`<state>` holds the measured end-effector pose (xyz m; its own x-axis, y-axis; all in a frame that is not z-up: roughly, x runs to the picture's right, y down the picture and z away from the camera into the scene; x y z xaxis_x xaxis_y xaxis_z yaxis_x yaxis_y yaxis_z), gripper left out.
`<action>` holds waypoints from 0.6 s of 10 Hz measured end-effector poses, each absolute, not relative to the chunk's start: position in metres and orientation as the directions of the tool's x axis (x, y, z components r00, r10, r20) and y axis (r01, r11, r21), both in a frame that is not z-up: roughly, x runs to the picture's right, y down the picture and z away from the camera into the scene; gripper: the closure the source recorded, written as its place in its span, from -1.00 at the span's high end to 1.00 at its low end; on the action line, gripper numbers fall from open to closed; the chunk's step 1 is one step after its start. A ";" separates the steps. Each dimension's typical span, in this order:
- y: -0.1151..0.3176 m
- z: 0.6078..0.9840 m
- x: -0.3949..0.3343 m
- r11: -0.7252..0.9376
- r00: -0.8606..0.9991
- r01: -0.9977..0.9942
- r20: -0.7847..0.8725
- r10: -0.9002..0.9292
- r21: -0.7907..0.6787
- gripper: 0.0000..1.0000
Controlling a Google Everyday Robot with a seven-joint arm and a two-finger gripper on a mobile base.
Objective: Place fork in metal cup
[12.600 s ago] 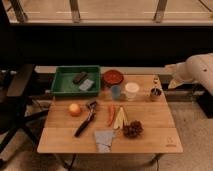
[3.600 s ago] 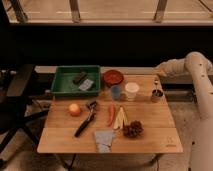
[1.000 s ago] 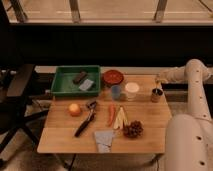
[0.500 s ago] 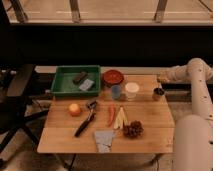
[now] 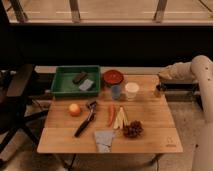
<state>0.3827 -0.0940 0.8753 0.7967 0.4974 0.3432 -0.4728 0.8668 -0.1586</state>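
Observation:
The metal cup [image 5: 158, 92] is a small dark cylinder near the right edge of the wooden table [image 5: 150, 140], right of the white cup [image 5: 132, 90]. My gripper [image 5: 161, 79] comes in from the right on the white arm [image 5: 192, 70] and hangs just above the metal cup, leaving it in view. The fork does not show on its own; I cannot tell whether it is in the gripper or in the cup.
A green tray [image 5: 62, 82] with a dark object and a grey sponge stands at back left. A red bowl [image 5: 113, 77], pale blue cup [image 5: 116, 92], orange [image 5: 74, 109], black-handled tool [image 5: 85, 121], carrot [image 5: 111, 114], brown cluster [image 5: 132, 129] and grey cloth [image 5: 104, 140] lie mid-table. A chair [image 5: 15, 95] stands left.
The arm has swung in from the right over the table's right edge, and the gripper now sits lower and closer over the metal cup.

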 end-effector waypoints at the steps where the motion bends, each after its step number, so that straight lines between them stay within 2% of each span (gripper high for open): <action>1: -0.101 0.865 0.378 0.874 0.802 -0.467 0.351 0.483 -0.135 -1.00; 6: -0.139 0.813 0.366 0.897 0.834 -0.442 0.359 0.419 -0.022 -1.00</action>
